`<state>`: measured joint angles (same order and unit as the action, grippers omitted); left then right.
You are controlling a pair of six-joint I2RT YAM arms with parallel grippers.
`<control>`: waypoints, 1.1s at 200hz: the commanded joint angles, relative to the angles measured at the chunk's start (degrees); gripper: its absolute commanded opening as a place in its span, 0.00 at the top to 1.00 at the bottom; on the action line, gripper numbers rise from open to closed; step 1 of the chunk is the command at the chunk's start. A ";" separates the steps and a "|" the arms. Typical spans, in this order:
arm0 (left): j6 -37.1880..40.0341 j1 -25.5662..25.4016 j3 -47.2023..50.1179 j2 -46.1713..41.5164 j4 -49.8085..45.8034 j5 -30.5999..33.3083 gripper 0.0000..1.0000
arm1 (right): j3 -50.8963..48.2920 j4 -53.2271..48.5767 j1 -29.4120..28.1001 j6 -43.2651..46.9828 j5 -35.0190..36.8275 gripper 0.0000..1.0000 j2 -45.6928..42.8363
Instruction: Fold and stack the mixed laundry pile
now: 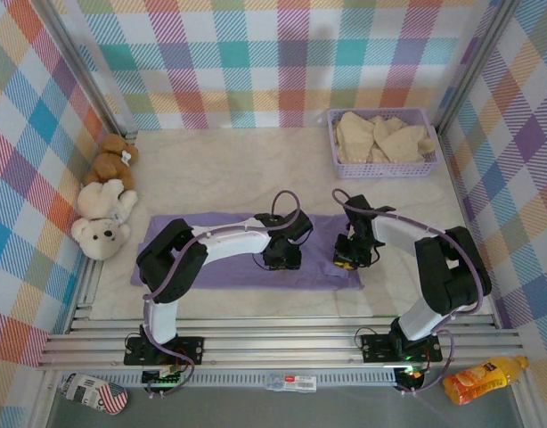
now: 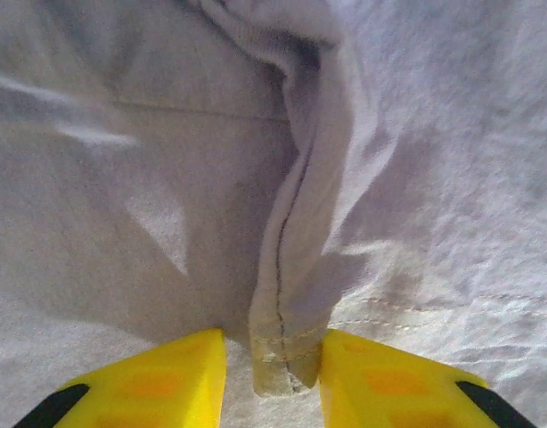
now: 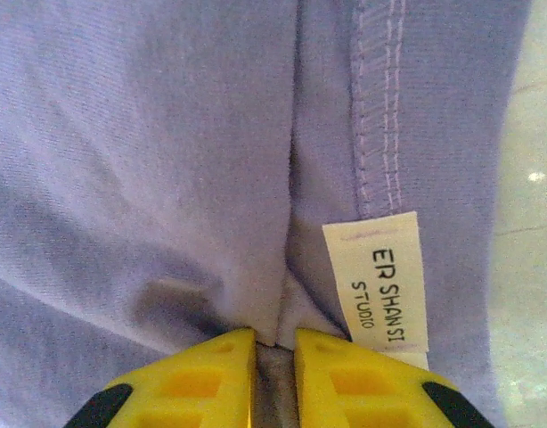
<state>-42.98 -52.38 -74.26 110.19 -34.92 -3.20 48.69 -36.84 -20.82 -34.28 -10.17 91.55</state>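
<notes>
The lavender-purple shirt (image 1: pixel 229 259) lies spread flat near the table's front edge. My left gripper (image 1: pixel 282 257) is down on its middle. In the left wrist view a raised fold with a stitched hem (image 2: pixel 287 357) stands between the jaws of the left gripper (image 2: pixel 272 374). The right finger touches the fold and a narrow gap shows at the left finger, so the gripper is open. My right gripper (image 1: pixel 349 254) is at the shirt's right end. It (image 3: pixel 275 357) is shut on a pinch of purple cloth (image 3: pixel 167 134) beside a cream label (image 3: pixel 378 281). The cream-beige garment (image 1: pixel 385 138) lies crumpled in the basket.
The lavender mesh basket (image 1: pixel 331 143) stands at the back right corner. A brown teddy bear (image 1: pixel 113 160) and a cream one (image 1: pixel 100 218) lie against the left wall. Plaid walls close three sides. An orange bottle (image 1: pixel 483 379) lies off the table at the front right.
</notes>
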 commanded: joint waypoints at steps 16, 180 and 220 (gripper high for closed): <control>-1.95 -0.26 -3.22 1.13 0.36 1.45 0.86 | -0.78 -0.68 -0.01 0.47 0.45 0.80 -0.61; -3.58 2.09 -3.40 -9.45 -14.09 -0.06 0.06 | 5.86 -10.53 1.48 2.28 7.60 0.63 -11.53; -1.38 14.27 0.61 -11.67 -7.70 5.90 0.26 | 7.11 -3.07 0.80 -0.06 0.16 0.72 -7.64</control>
<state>-46.17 -45.10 -76.20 100.71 -45.41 -2.52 54.98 -42.94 -19.57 -33.28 -6.02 80.71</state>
